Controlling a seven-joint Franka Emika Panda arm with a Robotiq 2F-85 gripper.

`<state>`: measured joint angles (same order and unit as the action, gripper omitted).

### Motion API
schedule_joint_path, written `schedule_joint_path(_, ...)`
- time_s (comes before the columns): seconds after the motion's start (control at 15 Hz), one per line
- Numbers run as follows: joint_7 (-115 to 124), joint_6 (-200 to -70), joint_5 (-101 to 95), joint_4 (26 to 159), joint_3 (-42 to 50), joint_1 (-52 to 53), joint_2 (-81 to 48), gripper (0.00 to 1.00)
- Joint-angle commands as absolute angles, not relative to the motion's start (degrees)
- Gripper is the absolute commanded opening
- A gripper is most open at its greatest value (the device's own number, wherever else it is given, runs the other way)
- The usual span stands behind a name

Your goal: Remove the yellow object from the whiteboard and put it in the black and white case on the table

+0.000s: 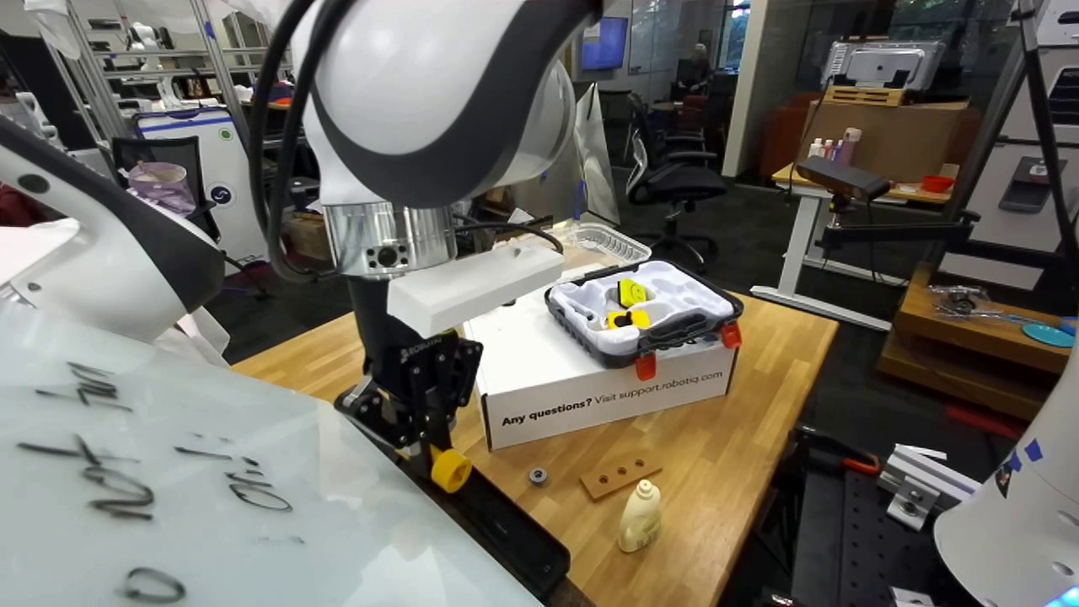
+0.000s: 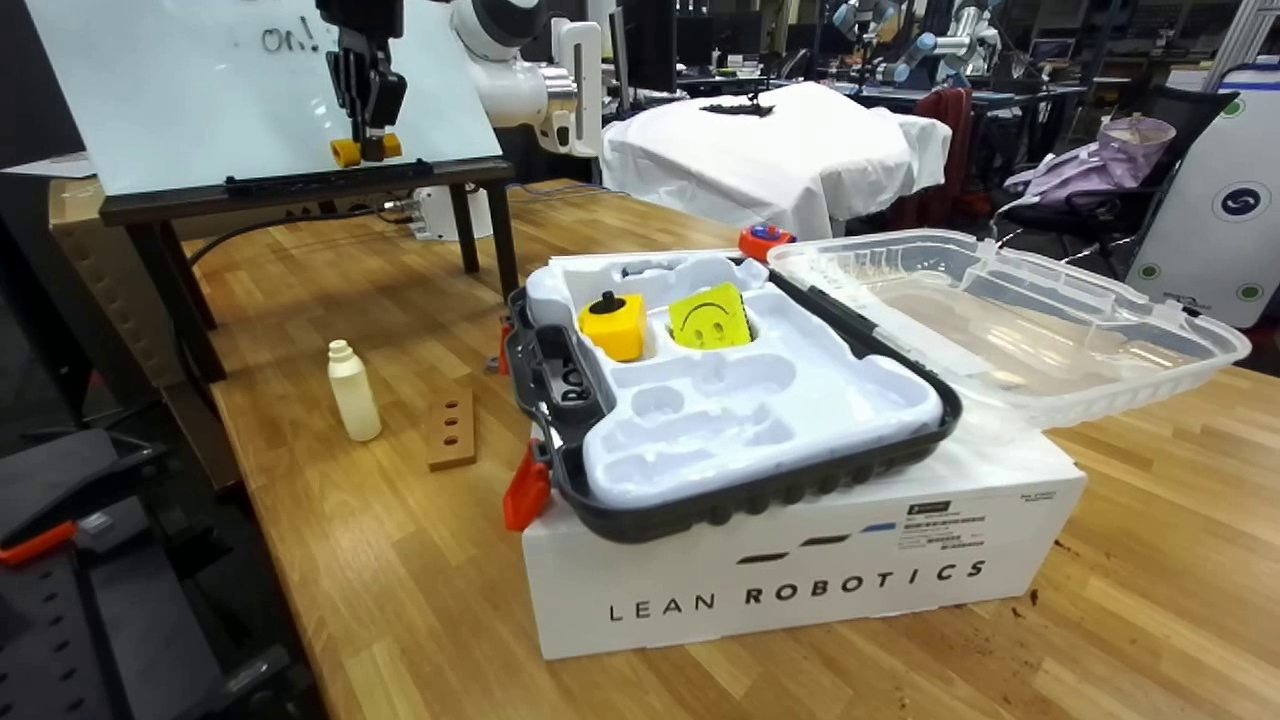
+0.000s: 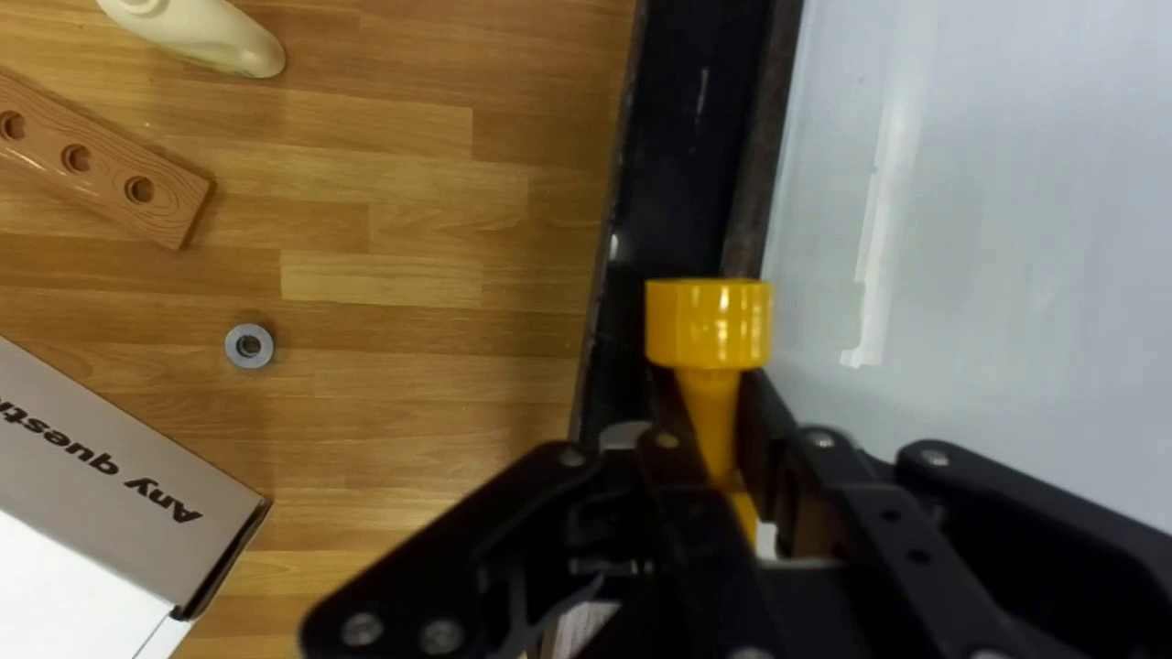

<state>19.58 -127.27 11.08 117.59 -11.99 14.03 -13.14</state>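
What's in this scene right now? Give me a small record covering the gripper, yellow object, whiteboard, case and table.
gripper: closed on the yellow object
yellow object: at the lower edge of the whiteboard; contact with the ledge unclear
whiteboard: tilted, black handwriting
case: clear lid open, on a white box; holds a yellow cube and a yellow block with a face
table: cream bottle, wooden strip with holes, small grey ring

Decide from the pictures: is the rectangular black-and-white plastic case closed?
No: in an exterior view the case lies open, its clear plastic lid folded back.
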Motion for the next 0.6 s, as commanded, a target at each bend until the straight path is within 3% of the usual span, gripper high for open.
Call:
schedule_joint_path(0.0,18.9,-128.2,12.9,118.8,-11.7,13.5,-10.7,0.05)
schedule_joint_path(0.53,21.1,-129.9,13.5,125.6,-7.1,9.2,-0.4,0.05)
